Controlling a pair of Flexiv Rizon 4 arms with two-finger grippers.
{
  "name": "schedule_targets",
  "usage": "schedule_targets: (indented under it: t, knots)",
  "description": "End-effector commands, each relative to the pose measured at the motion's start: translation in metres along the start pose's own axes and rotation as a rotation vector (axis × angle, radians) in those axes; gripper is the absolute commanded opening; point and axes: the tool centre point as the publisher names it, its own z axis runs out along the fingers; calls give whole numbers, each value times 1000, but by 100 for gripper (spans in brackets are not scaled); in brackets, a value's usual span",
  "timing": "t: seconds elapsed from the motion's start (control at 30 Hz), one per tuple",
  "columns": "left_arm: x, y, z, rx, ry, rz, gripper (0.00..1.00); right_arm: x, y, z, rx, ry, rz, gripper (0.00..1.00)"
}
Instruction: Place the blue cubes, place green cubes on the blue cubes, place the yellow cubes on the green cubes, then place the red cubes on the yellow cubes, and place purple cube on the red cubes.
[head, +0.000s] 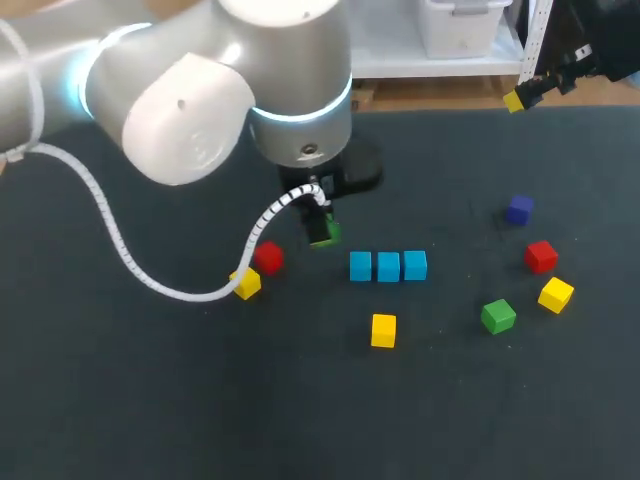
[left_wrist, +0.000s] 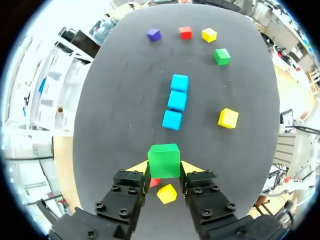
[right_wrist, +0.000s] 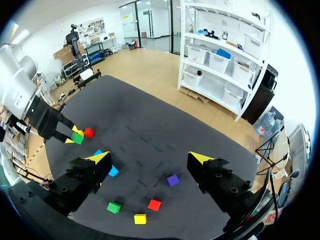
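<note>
Left wrist view: the left gripper (left_wrist: 164, 169) is pinching a green cube (left_wrist: 163, 159) from both sides, hovering just short of the blue row (left_wrist: 177, 100). Best centring it squarely over the nearest blue cube (left_wrist: 172, 120) before lowering. The right gripper (right_wrist: 149, 159) is hanging wide open, empty.

- The head camera looks steeply down from high up and well back, and sees the row of blue cubes (head: 388, 266) crosswise.
- The left wrist camera hangs low near one end of the row, facing along it.
- The right wrist camera looks down from well apart; all three views share the row.
</note>
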Motion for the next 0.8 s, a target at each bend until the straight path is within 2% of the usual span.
schedule_targets:
  t: [0.03, 0.23, 0.47, 0.67, 0.8]
  knots:
    - [-9, -1, 4, 21, -13, 30, 0, 1, 1, 0, 3, -1, 1, 100]
    - [-21, -10, 14, 35, 0, 134, 0, 1, 1, 0, 3, -1, 1, 100]
    - [-35, -20, 17, 57, 2, 297, 0, 1, 1, 0, 3, -1, 1, 100]
    - [-43, -17, 20, 89, 40, 337, 0, 1, 1, 0, 3, -1, 1, 100]
    - [-55, -14, 28, 138, 93, 287, 0, 1, 1, 0, 3, -1, 1, 100]
